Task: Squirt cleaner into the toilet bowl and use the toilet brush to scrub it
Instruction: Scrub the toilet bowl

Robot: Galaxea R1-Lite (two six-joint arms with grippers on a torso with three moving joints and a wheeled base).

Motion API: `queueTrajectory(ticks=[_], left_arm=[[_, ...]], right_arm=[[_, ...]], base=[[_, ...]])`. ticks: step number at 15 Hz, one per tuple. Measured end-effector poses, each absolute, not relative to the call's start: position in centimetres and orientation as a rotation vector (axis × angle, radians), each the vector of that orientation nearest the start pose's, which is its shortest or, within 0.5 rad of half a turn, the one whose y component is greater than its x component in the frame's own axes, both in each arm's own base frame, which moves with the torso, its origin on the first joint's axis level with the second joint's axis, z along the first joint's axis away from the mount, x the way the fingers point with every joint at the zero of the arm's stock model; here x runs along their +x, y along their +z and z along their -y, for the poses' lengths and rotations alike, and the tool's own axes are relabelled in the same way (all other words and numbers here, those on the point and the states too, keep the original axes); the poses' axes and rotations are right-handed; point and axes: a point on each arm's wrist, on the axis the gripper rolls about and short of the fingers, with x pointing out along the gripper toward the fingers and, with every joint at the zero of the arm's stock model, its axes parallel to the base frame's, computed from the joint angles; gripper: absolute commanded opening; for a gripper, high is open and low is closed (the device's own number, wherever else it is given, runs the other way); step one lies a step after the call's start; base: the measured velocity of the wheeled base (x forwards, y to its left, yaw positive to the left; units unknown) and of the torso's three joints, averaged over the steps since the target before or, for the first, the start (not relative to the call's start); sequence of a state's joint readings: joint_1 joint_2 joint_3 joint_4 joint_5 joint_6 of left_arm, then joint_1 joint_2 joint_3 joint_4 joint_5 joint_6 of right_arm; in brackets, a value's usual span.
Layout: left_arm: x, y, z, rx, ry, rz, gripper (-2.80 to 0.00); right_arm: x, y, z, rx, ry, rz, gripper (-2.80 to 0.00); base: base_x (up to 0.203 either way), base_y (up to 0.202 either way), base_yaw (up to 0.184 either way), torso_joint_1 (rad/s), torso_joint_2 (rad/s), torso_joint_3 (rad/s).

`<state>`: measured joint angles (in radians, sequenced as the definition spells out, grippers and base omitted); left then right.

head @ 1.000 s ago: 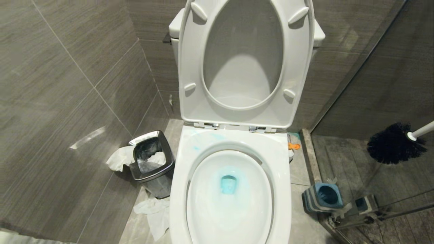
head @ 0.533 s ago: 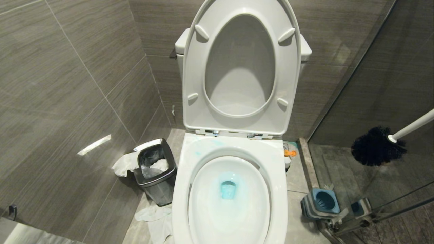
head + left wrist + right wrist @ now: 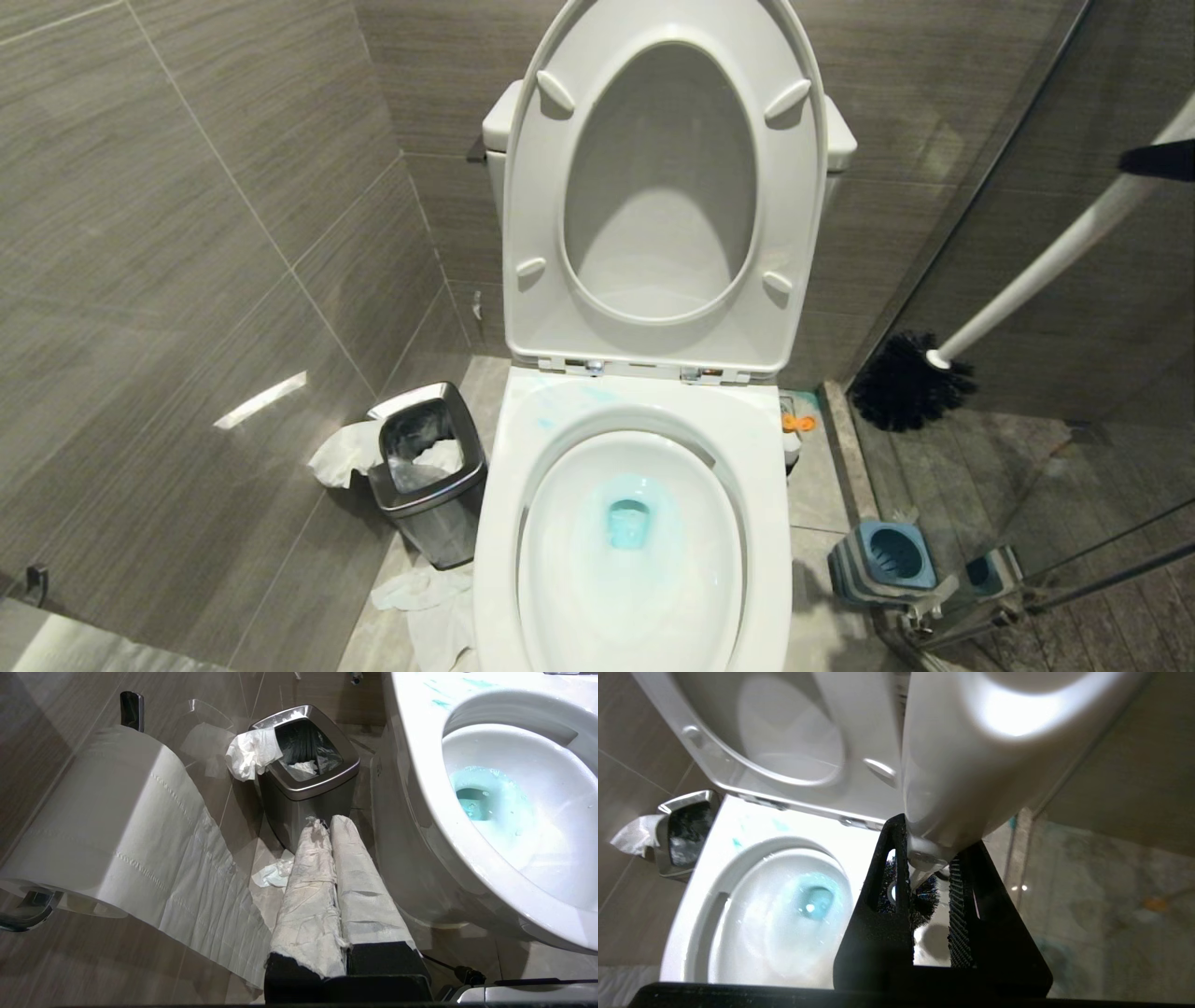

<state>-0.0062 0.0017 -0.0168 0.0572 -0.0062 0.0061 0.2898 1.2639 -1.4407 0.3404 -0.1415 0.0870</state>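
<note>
The toilet bowl [image 3: 560, 523] stands in the middle with seat and lid raised. Blue-tinted water lies at its bottom, and blue smears mark the rim at the back left. The toilet brush [image 3: 1027, 271] hangs in the air to the right of the bowl. Its black bristle head [image 3: 907, 383] is low, beside the rear right corner, and the white handle slants up to the right. My right gripper [image 3: 936, 841] is shut on the handle's upper end. My left gripper [image 3: 330, 822], its fingers wrapped in white, is shut and empty, low beside the bowl's left flank. The cleaner is out of view.
The square blue-grey brush holder [image 3: 885, 560] stands on the floor right of the bowl, against a glass partition [image 3: 1074, 448]. A steel waste bin [image 3: 428, 476] with paper spilling out sits left of the bowl. Crumpled tissue [image 3: 425, 597] lies on the floor, and a paper roll [image 3: 107, 821] hangs nearby.
The view shifted at first, so the toilet sits lower in frame. The brush head swung left towards the toilet's rear right corner, and the handle now slants more steeply with more of it showing.
</note>
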Motion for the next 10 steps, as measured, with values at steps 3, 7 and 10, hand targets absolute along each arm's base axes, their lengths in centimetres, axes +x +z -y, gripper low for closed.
queueTrajectory(ticks=[3, 7, 10], left_arm=[[-2.4, 7.4, 0.0, 0.006, -0.011, -0.042, -2.8], [-2.3, 7.7, 0.0, 0.013, -0.012, -0.003, -2.8], [-2.3, 7.5, 0.0, 0.014, -0.012, -0.005, -2.8]], right_arm=[[18.8, 36.7, -10.8, 0.022, 0.157, -0.175, -2.8], [20.9, 35.0, -17.4, -0.033, 0.201, -0.219, -2.8], [22.7, 33.0, -20.5, -0.036, 0.202, -0.273, -2.8]], base=[[0.0, 0.0, 0.0, 0.0, 0.0, 0.0], [0.0, 0.0, 0.0, 0.0, 0.0, 0.0], [0.0, 0.0, 0.0, 0.0, 0.0, 0.0]])
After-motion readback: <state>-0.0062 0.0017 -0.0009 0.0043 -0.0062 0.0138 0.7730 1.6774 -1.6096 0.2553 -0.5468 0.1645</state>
